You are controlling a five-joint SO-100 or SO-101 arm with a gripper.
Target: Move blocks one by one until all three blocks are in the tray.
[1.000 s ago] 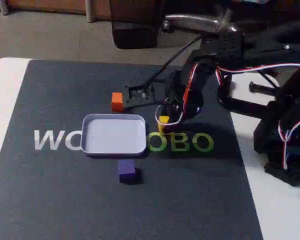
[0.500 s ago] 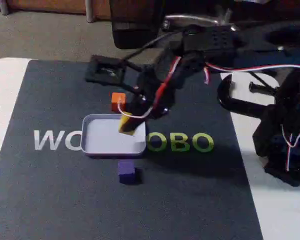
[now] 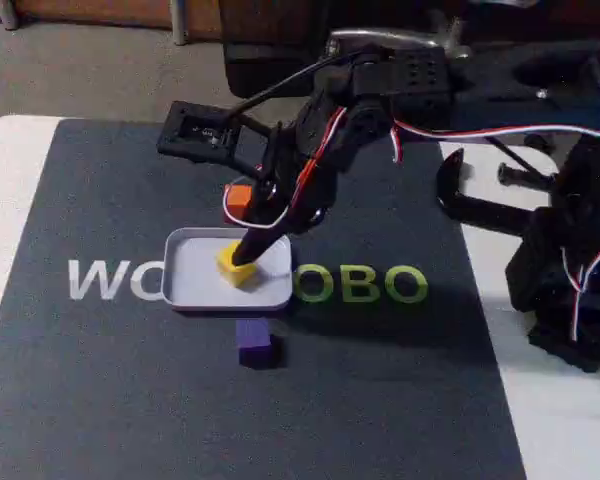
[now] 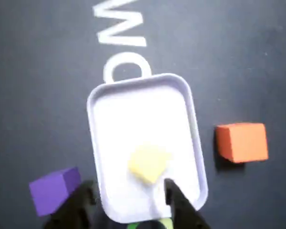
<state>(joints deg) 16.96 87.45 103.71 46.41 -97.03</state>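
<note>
Yellow block [image 4: 149,163] inside tray [image 4: 190,114]; fingers [image 4: 178,202] spread, apart from it; orange block [image 4: 241,141], purple block [image 4: 54,189] outside.

In the fixed view I see 1 block [image 3: 236,266] in the tray [image 3: 195,280], another [image 3: 238,198] behind it, the third [image 3: 253,341] in front

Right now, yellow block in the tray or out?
In. The yellow block lies inside the rim of the tray in the wrist view, ahead of the gripper, whose open fingers are clear of it.
</note>
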